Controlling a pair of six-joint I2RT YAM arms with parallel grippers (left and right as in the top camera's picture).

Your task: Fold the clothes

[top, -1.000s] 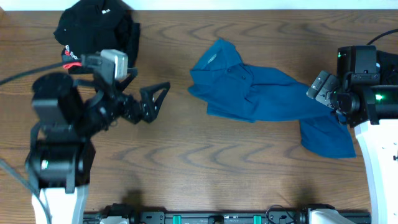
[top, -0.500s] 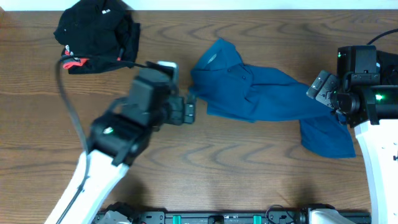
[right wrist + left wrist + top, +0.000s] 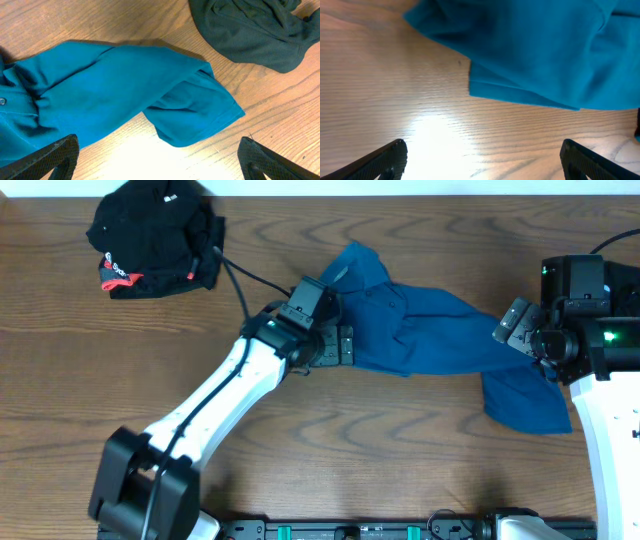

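Just now the left arm has swung in from the near-left part of the table (image 3: 300, 450) and stretched toward the middle, so that the left gripper (image 3: 338, 346) sits at the left edge of the teal polo shirt (image 3: 430, 330). Its fingers are spread as wide as they go and hold nothing. The left wrist view shows bare wood between them and a doubled fabric edge just ahead. Whether a fingertip already touches cloth I cannot tell from above. The right gripper (image 3: 520, 326) has not shifted: it hangs at the right end of the shirt, equally wide and empty, over a short sleeve (image 3: 200, 110). The shirt itself has not moved and lies crumpled across the centre-right, with its collar (image 3: 345, 272) toward the far left. As I judge it, folding has not begun and this is the reach for a first grasp, likely to spread the shirt flat.

The shirt is a soft, matte knit with stitched hems and a small button placket (image 3: 385, 297), bunched into shallow ridges. A black garment (image 3: 155, 235) with red-and-white trim lies heaped at the far-left corner. A dark grey garment (image 3: 250, 30), finely meshed and limp, lies just beyond the sleeve in the right wrist view. The tabletop is smooth brown wood grain
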